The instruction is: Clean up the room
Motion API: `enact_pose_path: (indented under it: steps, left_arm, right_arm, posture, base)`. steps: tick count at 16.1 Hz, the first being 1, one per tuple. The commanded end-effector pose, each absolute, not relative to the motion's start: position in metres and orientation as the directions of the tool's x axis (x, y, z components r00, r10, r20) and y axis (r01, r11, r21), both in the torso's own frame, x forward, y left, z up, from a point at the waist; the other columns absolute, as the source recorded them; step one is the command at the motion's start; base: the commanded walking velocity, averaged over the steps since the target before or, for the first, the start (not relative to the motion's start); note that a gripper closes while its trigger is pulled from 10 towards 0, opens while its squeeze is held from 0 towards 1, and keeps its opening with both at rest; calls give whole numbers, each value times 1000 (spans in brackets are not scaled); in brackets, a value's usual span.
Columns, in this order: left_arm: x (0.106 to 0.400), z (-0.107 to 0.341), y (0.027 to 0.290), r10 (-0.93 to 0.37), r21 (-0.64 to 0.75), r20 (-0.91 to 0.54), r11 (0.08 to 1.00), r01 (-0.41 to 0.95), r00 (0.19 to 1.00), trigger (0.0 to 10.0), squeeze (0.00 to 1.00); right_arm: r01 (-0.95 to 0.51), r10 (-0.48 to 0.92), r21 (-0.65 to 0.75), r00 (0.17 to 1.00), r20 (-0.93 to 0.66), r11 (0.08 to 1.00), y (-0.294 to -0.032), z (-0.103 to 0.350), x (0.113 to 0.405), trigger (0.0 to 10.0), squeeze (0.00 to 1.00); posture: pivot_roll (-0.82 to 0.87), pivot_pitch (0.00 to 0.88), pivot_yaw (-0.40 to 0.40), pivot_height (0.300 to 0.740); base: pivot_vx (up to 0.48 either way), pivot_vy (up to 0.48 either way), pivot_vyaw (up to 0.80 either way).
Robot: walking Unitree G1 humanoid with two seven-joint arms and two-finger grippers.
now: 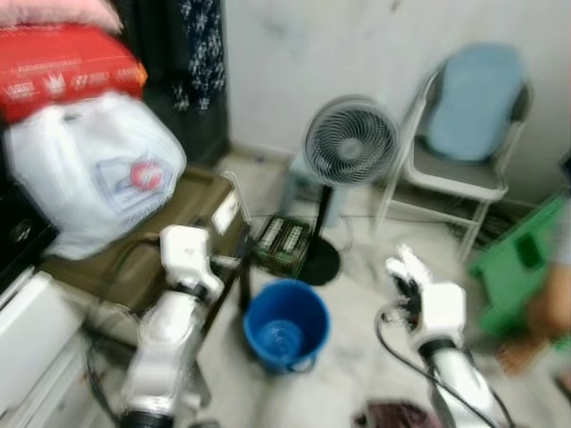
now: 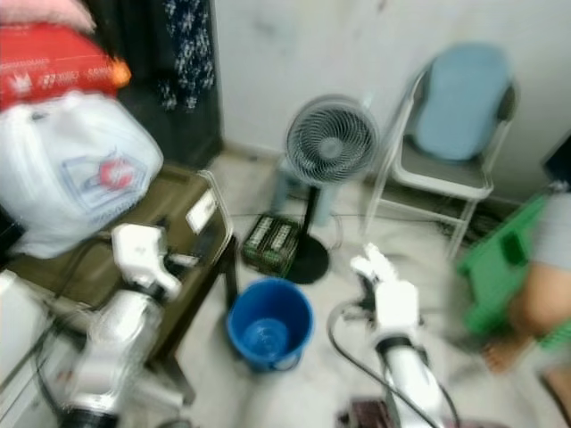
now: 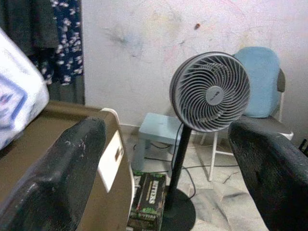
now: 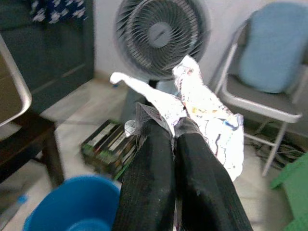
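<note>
Right wrist view is showing the right hand [image 4: 174,126] with its 2 black fingers [image 4: 147,168] pressed together, pinching a crumpled white wrapper [image 4: 202,108] with small coloured print. The wrapper is sticking out beyond the fingertips, held in the air in front of the grey standing fan [image 4: 161,33], with the blue bucket [image 4: 72,204] showing at the lower edge of that view. In the head views, which are blurring somewhat, the right hand [image 1: 403,275] is holding the wrapper above the pale floor [image 1: 357,357], to the right of the blue bucket [image 1: 285,325] and apart from it. The bucket is standing on the floor beside the leg of a dark brown table [image 1: 192,201].

The left hand [image 3: 163,159] is hovering at the table's edge with its 2 fingers [image 3: 62,178] spread wide, gripping nothing. On the table a large white plastic bag [image 1: 89,169] is resting, with a red package [image 1: 67,67] above it. A dark green carton [image 1: 284,242] is lying on the floor next to the fan's round base, and a small pale blue stool [image 3: 159,132] is standing behind the fan. A folding chair [image 1: 468,116] with a light blue seat pad is standing against the wall [image 1: 357,45]. A green stool [image 1: 517,263] is sitting at the right, with part of a person's leg [image 2: 540,303] just beside it.
</note>
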State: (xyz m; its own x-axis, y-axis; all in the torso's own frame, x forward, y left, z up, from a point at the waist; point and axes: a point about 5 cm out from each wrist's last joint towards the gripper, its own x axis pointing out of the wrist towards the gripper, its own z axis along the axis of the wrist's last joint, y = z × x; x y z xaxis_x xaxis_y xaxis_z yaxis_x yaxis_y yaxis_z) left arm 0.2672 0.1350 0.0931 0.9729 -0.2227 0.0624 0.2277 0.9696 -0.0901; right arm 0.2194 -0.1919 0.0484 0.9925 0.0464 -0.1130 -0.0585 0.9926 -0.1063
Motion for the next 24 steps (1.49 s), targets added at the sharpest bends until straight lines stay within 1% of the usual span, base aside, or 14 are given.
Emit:
enact_pose_path:
  steps: [1, 10, 13, 16, 17, 18, 20, 23, 24]
  left_arm:
    - [270, 99, 120, -269, -99, 86, 956, 277, 959, 10000, 0]
    - [271, 98, 118, -273, -96, 78, 955, 280, 959, 10000, 0]
    - [270, 96, 119, -262, -89, 68, 960, 267, 963, 10000, 0]
    - [267, 95, 125, -251, -78, 62, 964, 256, 966, 10000, 0]
    - [265, 94, 127, -258, -63, 55, 963, 261, 965, 10000, 0]
    - [264, 94, 127, -277, -36, 53, 960, 279, 960, 10000, 0]
    - [257, 97, 123, -369, 104, 67, 927, 361, 927, 10000, 0]
    - [247, 105, 127, -441, 94, 54, 895, 436, 896, 10000, 0]
    - [243, 108, 127, -483, 125, 48, 871, 475, 874, 10000, 0]
  right_arm:
    - [-36, 24, -118, 995, -100, 992, -200, 55, 220, 10000, 0]
    - [-45, 36, -116, 997, -73, 992, -187, 75, 221, 10000, 0]
    - [-60, 51, -125, 996, -71, 990, -185, 79, 221, 10000, 0]
    - [-74, 66, -123, 995, -69, 990, -182, 82, 222, 10000, 0]
    - [-74, 66, -124, 995, -72, 989, -180, 82, 223, 10000, 0]
    - [-74, 65, -124, 995, -73, 990, -180, 82, 224, 10000, 0]
    - [-63, 49, -148, 994, -95, 987, -180, 79, 227, 10000, 0]
    - [-38, 9, -165, 986, -168, 985, -186, 65, 238, 10000, 0]
    - [-42, 2, -185, 978, -209, 982, -188, 59, 245, 10000, 0]
  posture:
    - [-94, 4, -34, 740]
    - [-95, 13, -30, 740]
    - [-87, 19, -31, 740]
    - [-70, 26, -33, 740]
    - [-64, 29, -33, 740]
    - [-56, 31, -33, 740]
    - [-42, 36, -30, 740]
    - [0, 81, -25, 740]
    - [19, 103, -16, 740]
  base:
    - [337, 0, 0]
    - [341, 0, 0]
    - [0, 0, 0]
    - [0, 0, 667]
    - [0, 0, 0]
    - [0, 0, 0]
    - [0, 0, 0]
    - [0, 0, 0]
    - [0, 0, 0]
